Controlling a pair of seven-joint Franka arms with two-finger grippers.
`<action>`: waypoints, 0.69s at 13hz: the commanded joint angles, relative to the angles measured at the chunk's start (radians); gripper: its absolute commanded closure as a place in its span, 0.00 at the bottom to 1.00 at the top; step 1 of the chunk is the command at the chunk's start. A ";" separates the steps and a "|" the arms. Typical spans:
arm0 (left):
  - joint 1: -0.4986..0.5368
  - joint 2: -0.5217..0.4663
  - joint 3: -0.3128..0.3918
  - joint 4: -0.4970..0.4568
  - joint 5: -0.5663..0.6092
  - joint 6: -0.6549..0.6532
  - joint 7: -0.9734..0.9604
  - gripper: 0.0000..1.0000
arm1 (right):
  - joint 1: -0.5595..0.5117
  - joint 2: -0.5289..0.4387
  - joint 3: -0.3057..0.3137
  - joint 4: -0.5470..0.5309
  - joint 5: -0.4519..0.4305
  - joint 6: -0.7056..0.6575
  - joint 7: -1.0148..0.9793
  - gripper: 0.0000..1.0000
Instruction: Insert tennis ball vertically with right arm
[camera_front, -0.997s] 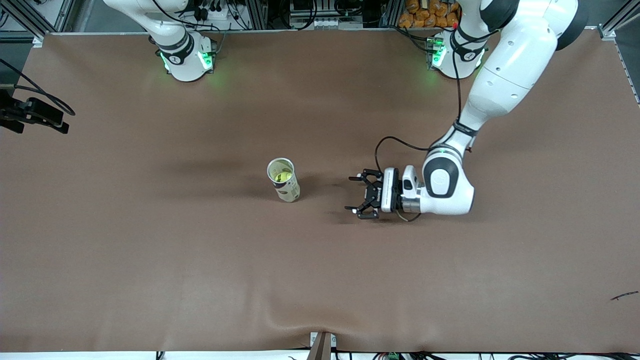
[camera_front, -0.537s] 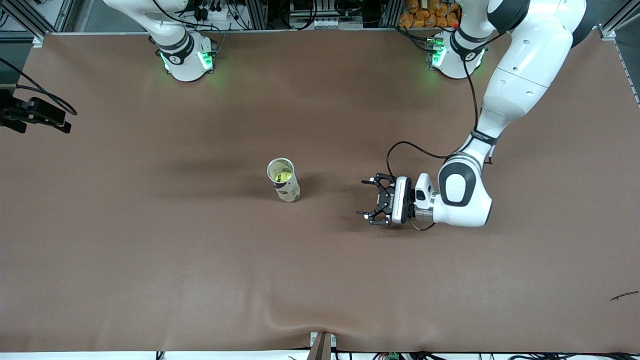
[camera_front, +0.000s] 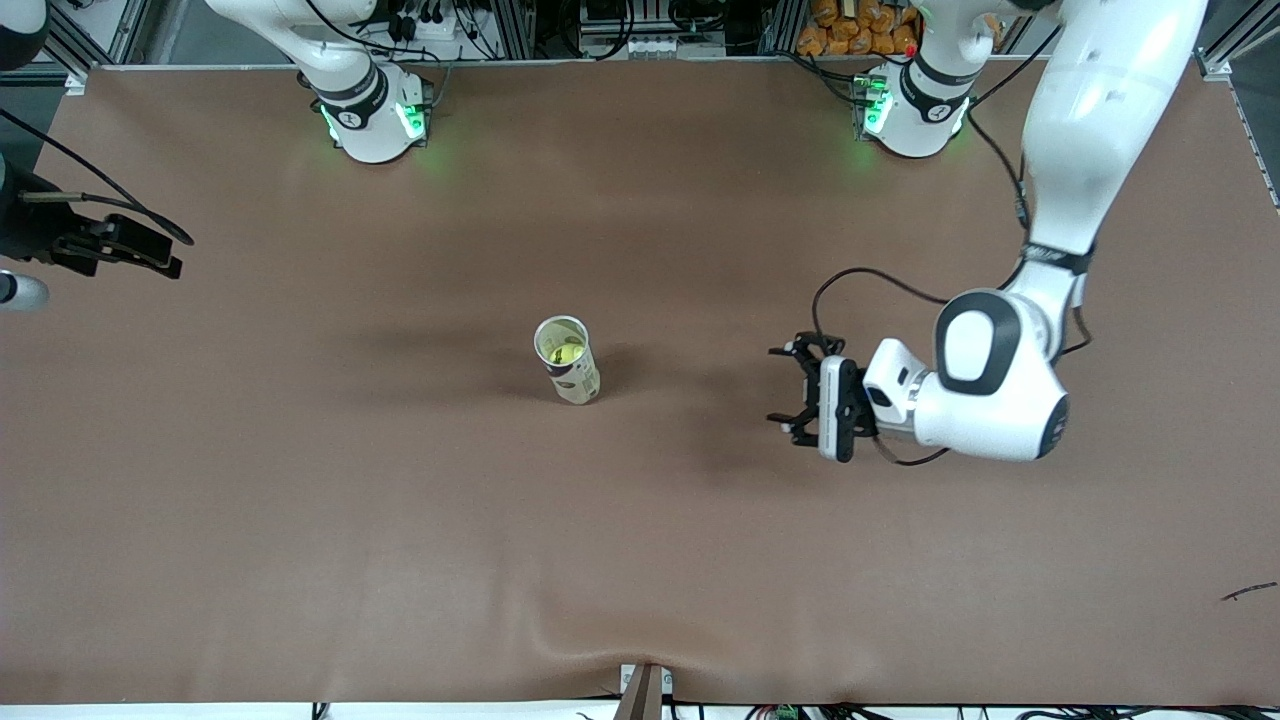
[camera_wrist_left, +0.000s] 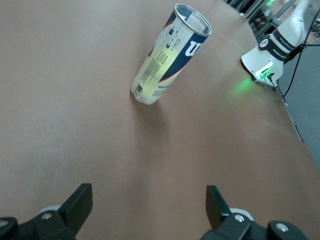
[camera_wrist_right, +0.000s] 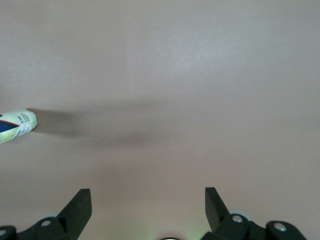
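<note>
Brown sheet covered the worktop (camera_front: 300, 520), and the clear ball can (camera_front: 567, 360) stood upright near its centre. A yellow tennis ball (camera_front: 566, 352) lay inside the can, visible through the open mouth. The insertion step therefore appeared complete.

The left gripper (camera_front: 800, 392) hung over bare worktop toward the left arm's end, well apart from the can, fingers (camera_wrist_left: 80, 202) spread wide and empty. The right gripper (camera_front: 150, 258) hung over the right arm's end of the worktop, pointing nearly straight down; its fingers (camera_wrist_right: 80, 204) were likewise spread with nothing between them.

Judged next move: clear both arms from the can without disturbing it, since the tall can could tip easily.
</note>
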 joint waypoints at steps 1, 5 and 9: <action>-0.008 -0.079 0.040 -0.027 0.084 -0.056 -0.182 0.00 | 0.013 -0.006 -0.001 0.024 0.005 0.024 0.015 0.00; -0.010 -0.166 0.092 0.005 0.238 -0.171 -0.476 0.00 | 0.007 -0.018 -0.006 0.015 -0.002 0.060 0.013 0.00; -0.026 -0.267 0.094 0.004 0.383 -0.237 -0.843 0.00 | 0.001 -0.018 -0.007 0.012 -0.002 0.042 0.018 0.00</action>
